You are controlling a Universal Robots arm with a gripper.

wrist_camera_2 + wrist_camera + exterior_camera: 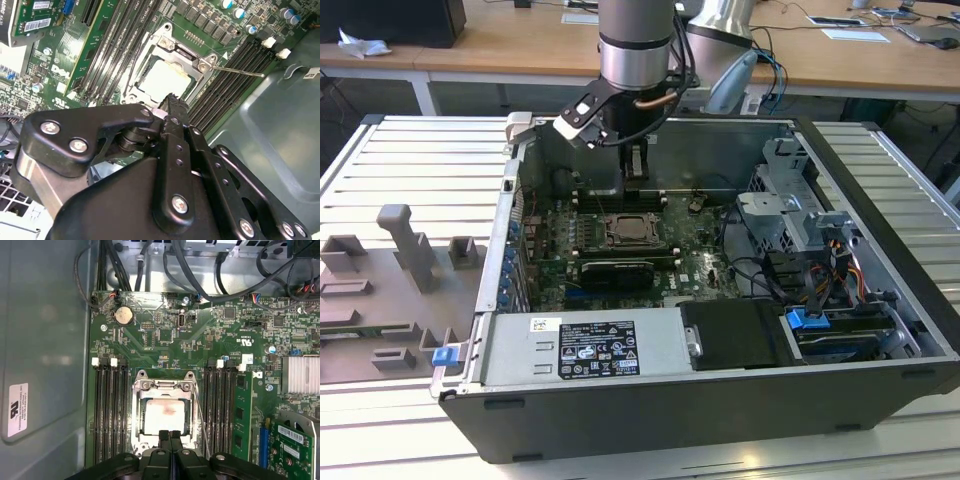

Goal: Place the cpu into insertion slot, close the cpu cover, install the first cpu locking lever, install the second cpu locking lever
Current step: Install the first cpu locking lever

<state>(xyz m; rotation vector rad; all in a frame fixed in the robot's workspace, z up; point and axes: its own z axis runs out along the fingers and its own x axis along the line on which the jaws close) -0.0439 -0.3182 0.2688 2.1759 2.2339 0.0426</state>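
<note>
Already seated, the cpu lies in the insertion slot, with the cpu cover lying flat around it.

Its pale top shows through the cover's window in both wrist views, and a thin wire lever angles away from the frame across the memory slots. The gripper hovers at the cover's edge, fingertips pressed together and holding nothing. Around the socket, the green board sits in the open computer case. A white printed sticker is on the case wall, and a black-and-white label on the grey power-supply box has print too small to make out.
</note>
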